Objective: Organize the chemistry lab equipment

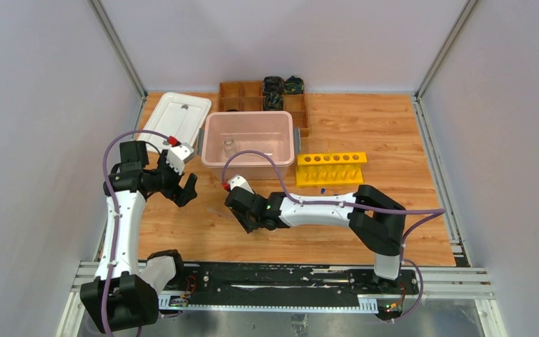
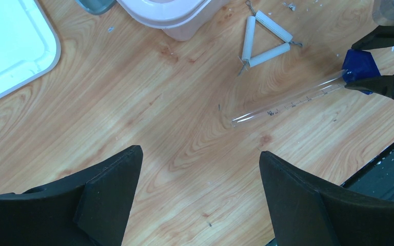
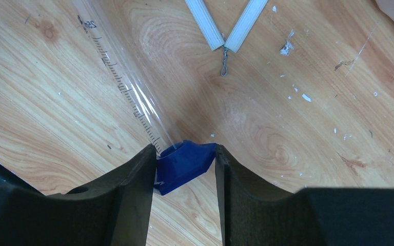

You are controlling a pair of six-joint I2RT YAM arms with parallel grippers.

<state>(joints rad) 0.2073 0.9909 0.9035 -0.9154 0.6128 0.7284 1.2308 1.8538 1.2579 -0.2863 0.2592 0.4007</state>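
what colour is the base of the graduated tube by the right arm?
Dark blue base on the clear graduated tube; clearest in right wrist view.

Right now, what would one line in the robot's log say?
right jaws: shut on blue base of clear marked tube lying on table | left jaws: open, empty | white triangle: near tube, untouched

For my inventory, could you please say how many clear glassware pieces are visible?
2. A clear graduated tube with a blue base lies on the table, base in the right gripper; a small clear beaker sits in the pink plastic tub. Others may be hidden.
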